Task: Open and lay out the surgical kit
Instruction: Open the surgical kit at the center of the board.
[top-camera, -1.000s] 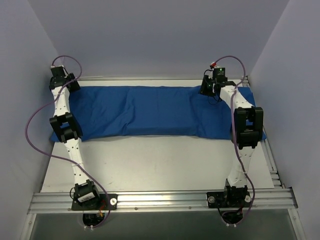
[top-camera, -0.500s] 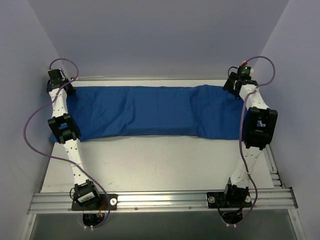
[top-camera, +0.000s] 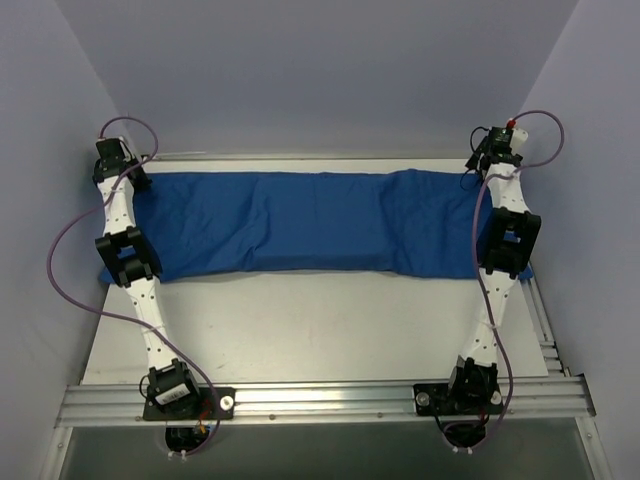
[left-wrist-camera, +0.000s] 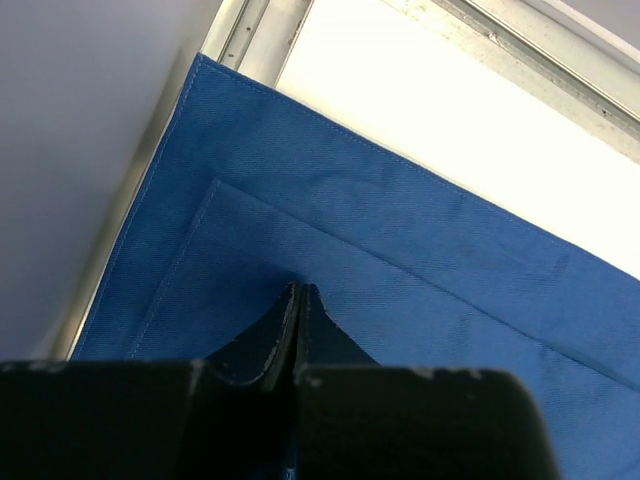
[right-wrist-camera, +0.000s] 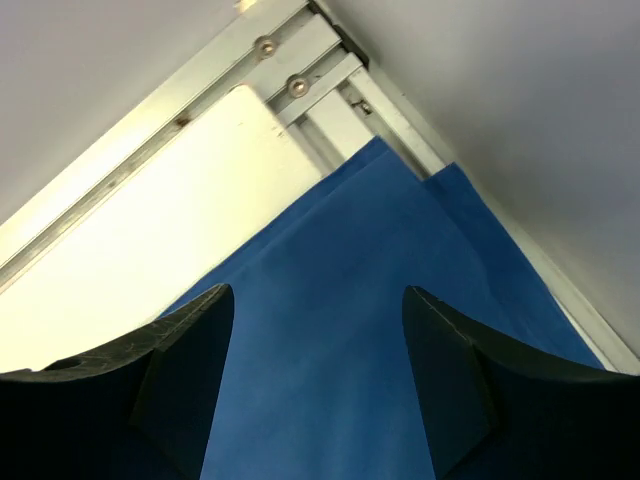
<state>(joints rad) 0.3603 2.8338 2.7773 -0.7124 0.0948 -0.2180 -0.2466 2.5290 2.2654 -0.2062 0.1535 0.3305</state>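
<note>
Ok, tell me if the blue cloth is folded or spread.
Folded. The blue cloth is a long bundle; left wrist view shows layered hemmed edges at its corner.

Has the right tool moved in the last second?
Yes. The right tool shifted rightward along the back rail, ending over the far right corner of the blue cloth.

The large blue cloth wrap (left-wrist-camera: 420, 260) is matt woven fabric with stitched hems. The white tabletop (left-wrist-camera: 440, 110) looks smooth, the silver metal rail (right-wrist-camera: 200, 105) brushed, my black right fingers (right-wrist-camera: 170, 380) matt plastic.

The cloth wrap (top-camera: 300, 225) lies across the table's (top-camera: 320, 330) far half, side to side.
</note>
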